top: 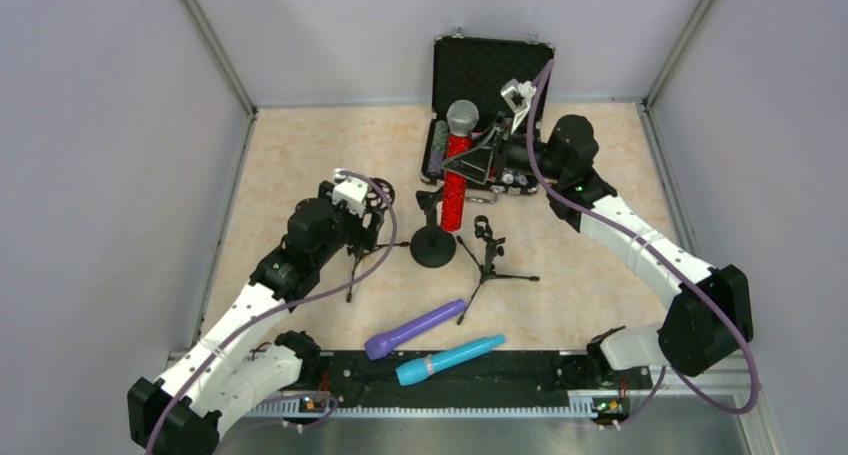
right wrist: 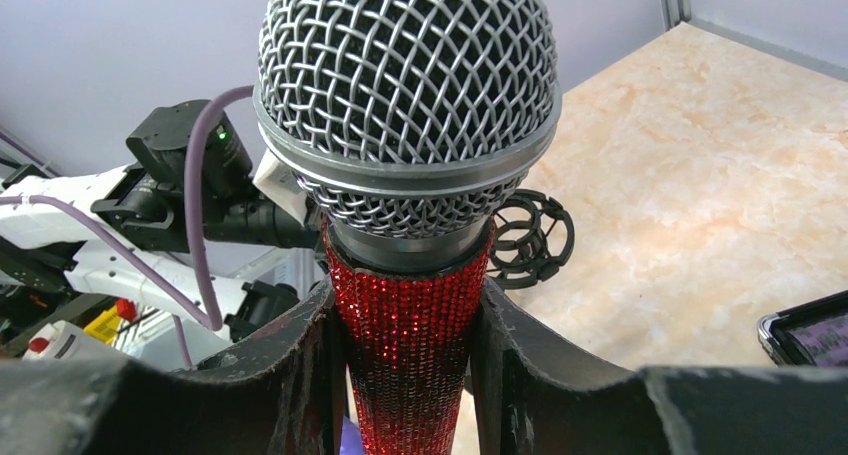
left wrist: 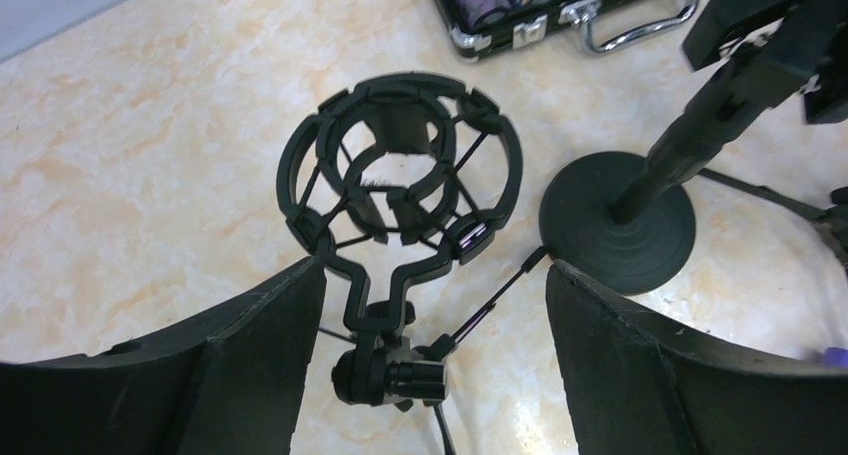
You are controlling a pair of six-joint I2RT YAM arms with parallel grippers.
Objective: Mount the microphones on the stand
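Right pincer (right wrist: pixel 405 370) grips red microphone (right wrist: pixel 405 115).

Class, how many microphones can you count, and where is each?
3: red microphone upright in the right gripper; purple microphone and turquoise microphone lying on the table. The case may hide more.
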